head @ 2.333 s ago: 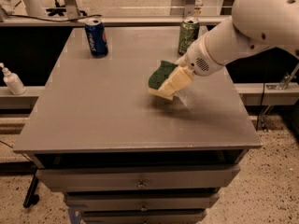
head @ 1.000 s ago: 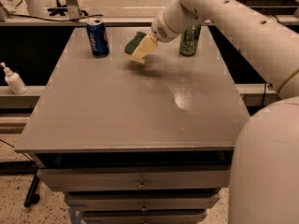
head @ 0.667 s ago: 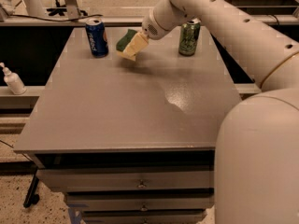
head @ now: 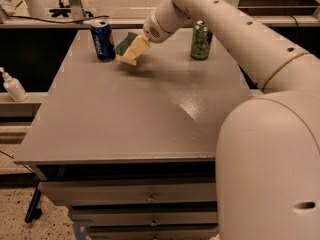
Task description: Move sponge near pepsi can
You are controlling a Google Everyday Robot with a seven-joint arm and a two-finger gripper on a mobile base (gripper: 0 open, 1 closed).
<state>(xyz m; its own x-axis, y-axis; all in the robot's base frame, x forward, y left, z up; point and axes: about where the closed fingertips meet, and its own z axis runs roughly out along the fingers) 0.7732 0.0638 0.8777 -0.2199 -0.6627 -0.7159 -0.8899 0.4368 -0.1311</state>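
— Grey tabletop is shown from the front, with drawers beneath. Where is the end effector found?

— At the far left part of the tabletop. The end effector is placed around the sponge, which is held tilted, its green face turned up and leftward and its yellow foam underneath.

— And the target?

— The pepsi can is stood upright just beside the sponge, on the view's left of the end effector, with a narrow gap between them. The sponge's long axis is slanted from upper right down to lower left, toward the can's base.

— Is the sponge set down?

— That cannot be told for certain. A shadow is cast below it, so it is probably held slightly clear. Lowering is judged to remain, but release has begun.

— Containers?

— A green can is stood well apart on the right. No can's contents can be seen, and the drawers are shut.
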